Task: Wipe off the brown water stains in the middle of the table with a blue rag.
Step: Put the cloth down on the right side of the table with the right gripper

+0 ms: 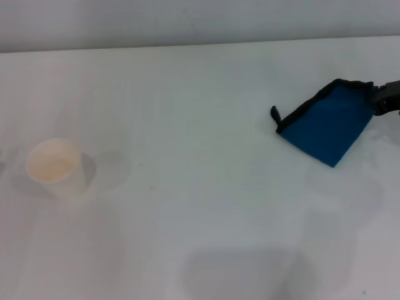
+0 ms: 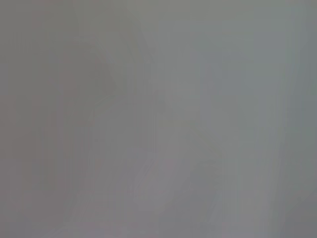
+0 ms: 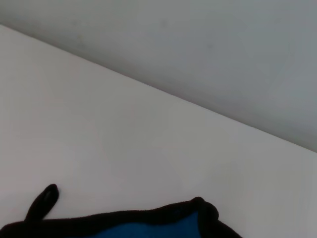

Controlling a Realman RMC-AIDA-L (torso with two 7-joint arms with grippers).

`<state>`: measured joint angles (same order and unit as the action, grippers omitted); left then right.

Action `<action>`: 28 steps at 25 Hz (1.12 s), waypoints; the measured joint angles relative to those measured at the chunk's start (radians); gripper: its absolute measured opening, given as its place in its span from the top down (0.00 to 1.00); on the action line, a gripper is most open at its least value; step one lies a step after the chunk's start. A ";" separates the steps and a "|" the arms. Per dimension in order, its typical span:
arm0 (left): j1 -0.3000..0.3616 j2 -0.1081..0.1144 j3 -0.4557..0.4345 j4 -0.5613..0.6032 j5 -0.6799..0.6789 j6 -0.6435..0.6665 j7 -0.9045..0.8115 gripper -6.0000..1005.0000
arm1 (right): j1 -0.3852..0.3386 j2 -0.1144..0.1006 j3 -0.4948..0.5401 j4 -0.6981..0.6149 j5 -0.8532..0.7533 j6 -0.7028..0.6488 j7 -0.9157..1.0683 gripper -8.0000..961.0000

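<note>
The blue rag (image 1: 328, 125) with its black trimmed edge lies spread at the right of the white table (image 1: 200, 206). Its black loop tab (image 1: 275, 114) points toward the middle. My right gripper (image 1: 382, 100) reaches in from the right edge and is shut on the rag's far right corner. In the right wrist view only the rag's black hem and a strip of blue (image 3: 148, 229) show, with the loop tab (image 3: 42, 201) beside them. The brown water stains do not show anywhere on the tabletop. My left gripper is out of view, and the left wrist view is a plain grey blur.
A white paper cup (image 1: 55, 165) with a beige inside stands at the table's left. The table's far edge meets a grey wall (image 1: 187, 19).
</note>
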<state>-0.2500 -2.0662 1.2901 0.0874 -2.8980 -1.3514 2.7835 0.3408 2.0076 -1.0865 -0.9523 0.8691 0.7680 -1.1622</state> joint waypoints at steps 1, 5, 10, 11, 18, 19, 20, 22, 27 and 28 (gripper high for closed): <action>0.000 0.000 0.000 0.000 0.000 0.000 0.000 0.13 | -0.001 0.000 0.014 0.009 0.010 -0.003 -0.014 0.95; 0.000 -0.001 0.000 0.000 0.000 0.000 -0.001 0.13 | -0.004 -0.001 0.065 0.032 0.029 -0.005 -0.044 0.95; -0.003 -0.001 0.000 0.000 0.000 0.000 -0.001 0.13 | -0.009 0.000 0.076 0.033 0.031 0.000 -0.055 0.95; -0.005 -0.001 0.000 0.000 0.000 0.000 -0.001 0.13 | -0.009 0.000 0.076 0.033 0.033 0.002 -0.056 0.95; -0.012 -0.003 -0.002 0.000 0.000 0.000 0.001 0.13 | -0.004 -0.001 0.077 0.035 0.123 0.071 -0.117 0.95; -0.012 -0.003 -0.003 0.000 0.000 0.002 0.001 0.13 | -0.002 -0.002 0.077 0.037 0.128 0.085 -0.121 0.95; -0.012 -0.003 -0.004 0.000 0.000 0.004 0.001 0.13 | 0.001 -0.003 0.077 0.040 0.130 0.098 -0.123 0.95; -0.013 -0.003 -0.006 0.000 0.000 0.011 0.002 0.13 | 0.006 -0.005 0.077 0.045 0.131 0.122 -0.123 0.95; -0.017 -0.003 -0.005 0.000 0.000 0.013 0.002 0.13 | 0.011 -0.005 0.077 0.047 0.139 0.145 -0.123 0.95; -0.017 -0.003 -0.004 0.000 0.000 0.013 0.002 0.13 | 0.011 -0.004 0.077 0.047 0.144 0.146 -0.123 0.95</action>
<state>-0.2673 -2.0694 1.2857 0.0874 -2.8976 -1.3380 2.7857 0.3518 2.0036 -1.0093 -0.9048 1.0134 0.9142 -1.2848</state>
